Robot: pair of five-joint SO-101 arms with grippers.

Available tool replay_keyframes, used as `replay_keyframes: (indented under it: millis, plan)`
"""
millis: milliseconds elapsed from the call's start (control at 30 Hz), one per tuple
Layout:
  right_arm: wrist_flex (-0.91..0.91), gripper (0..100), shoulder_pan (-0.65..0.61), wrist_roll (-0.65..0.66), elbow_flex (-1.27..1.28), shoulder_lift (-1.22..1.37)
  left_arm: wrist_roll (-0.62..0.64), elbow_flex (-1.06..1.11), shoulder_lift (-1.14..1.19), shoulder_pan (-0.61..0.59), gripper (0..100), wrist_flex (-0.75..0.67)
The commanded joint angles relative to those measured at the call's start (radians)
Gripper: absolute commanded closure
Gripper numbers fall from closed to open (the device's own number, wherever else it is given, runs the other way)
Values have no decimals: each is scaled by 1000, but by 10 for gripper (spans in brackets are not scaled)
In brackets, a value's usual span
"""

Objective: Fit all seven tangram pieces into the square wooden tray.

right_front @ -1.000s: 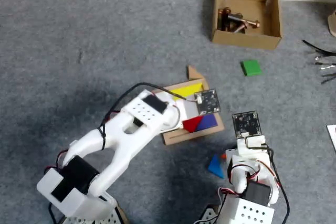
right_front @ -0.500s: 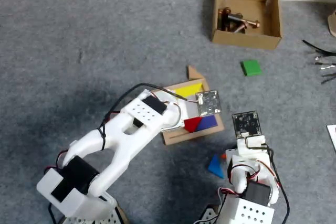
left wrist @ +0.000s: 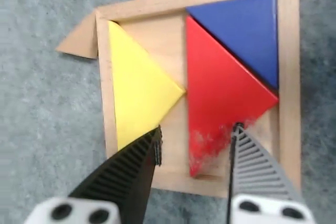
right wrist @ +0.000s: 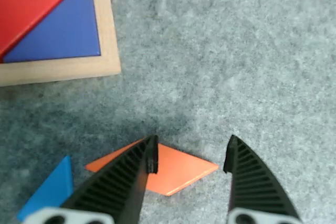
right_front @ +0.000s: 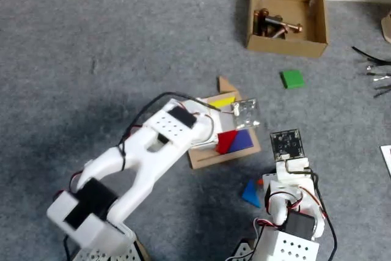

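Observation:
The square wooden tray (left wrist: 291, 77) (right_front: 204, 158) holds a yellow triangle (left wrist: 139, 103) (right_front: 223, 101), a red triangle (left wrist: 220, 98) (right_front: 225, 140) and a blue triangle (left wrist: 244, 30) (right_front: 244, 140). My left gripper (left wrist: 197, 129) hangs open above the tray, over the bare strip between yellow and red, holding nothing. My right gripper (right wrist: 191, 142) is open low over the carpet, its fingers either side of an orange piece (right wrist: 178, 169). A light-blue triangle (right wrist: 50, 192) (right_front: 250, 192) lies beside it. A green square (right_front: 292, 79) rests on the carpet beyond the tray.
A small bare-wood triangle (left wrist: 79, 40) (right_front: 225, 84) lies at the tray's far corner. A cardboard box (right_front: 287, 38) with metal parts stands at the back right. Cables (right_front: 374, 68) trail at the right edge. The left arm (right_front: 146, 157) stretches over the carpet to the tray.
The left arm's wrist has drawn a little toward the far side of the tray, uncovering more of the red triangle. The right arm has stayed still.

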Motion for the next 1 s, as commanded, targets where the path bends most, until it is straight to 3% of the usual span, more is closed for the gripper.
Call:
replay_keyframes:
  millis: [0,167,433,967]
  plan:
    - [-21,796,-18,9,104,-10,-6,-154,54,1,793,87]
    - [-21,796,-18,9,104,-10,-3,-297,171,7,793,242]
    - [-21,796,-18,9,104,-10,-2,-381,226,8,793,374]
    - [-21,796,-18,9,104,-10,-8,-360,236,50,790,334]
